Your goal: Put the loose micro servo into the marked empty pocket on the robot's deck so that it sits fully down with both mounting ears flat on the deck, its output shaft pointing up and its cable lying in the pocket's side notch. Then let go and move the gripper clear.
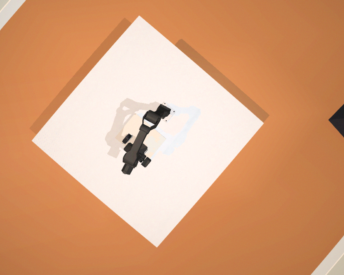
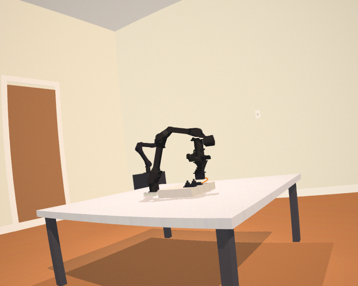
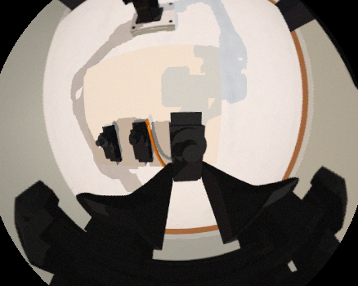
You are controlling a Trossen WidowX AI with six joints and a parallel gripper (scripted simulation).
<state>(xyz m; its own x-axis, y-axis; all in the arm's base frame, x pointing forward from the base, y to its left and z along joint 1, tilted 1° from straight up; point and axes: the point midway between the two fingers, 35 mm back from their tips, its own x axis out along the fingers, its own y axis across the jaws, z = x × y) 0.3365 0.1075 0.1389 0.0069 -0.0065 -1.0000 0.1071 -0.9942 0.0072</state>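
your black parallel-jaw gripper (image 2: 199, 176) (image 3: 185, 165) points down above the pale block-shaped deck (image 2: 176, 192) (image 3: 123, 82), clamped on the black micro servo (image 3: 187, 143).

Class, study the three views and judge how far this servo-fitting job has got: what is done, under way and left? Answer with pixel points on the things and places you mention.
Done: the end effector (image 2: 200, 176) (image 3: 185, 165) has the loose micro servo (image 3: 187, 143) clamped between its fingers.

In hand: the servo is held over the deck (image 2: 176, 192) (image 3: 123, 90), its orange cable (image 2: 206, 179) (image 3: 155, 144) outside any visible notch.

Left: seating it in the pocket, which is hidden here, laying the cable, releasing and moving clear.
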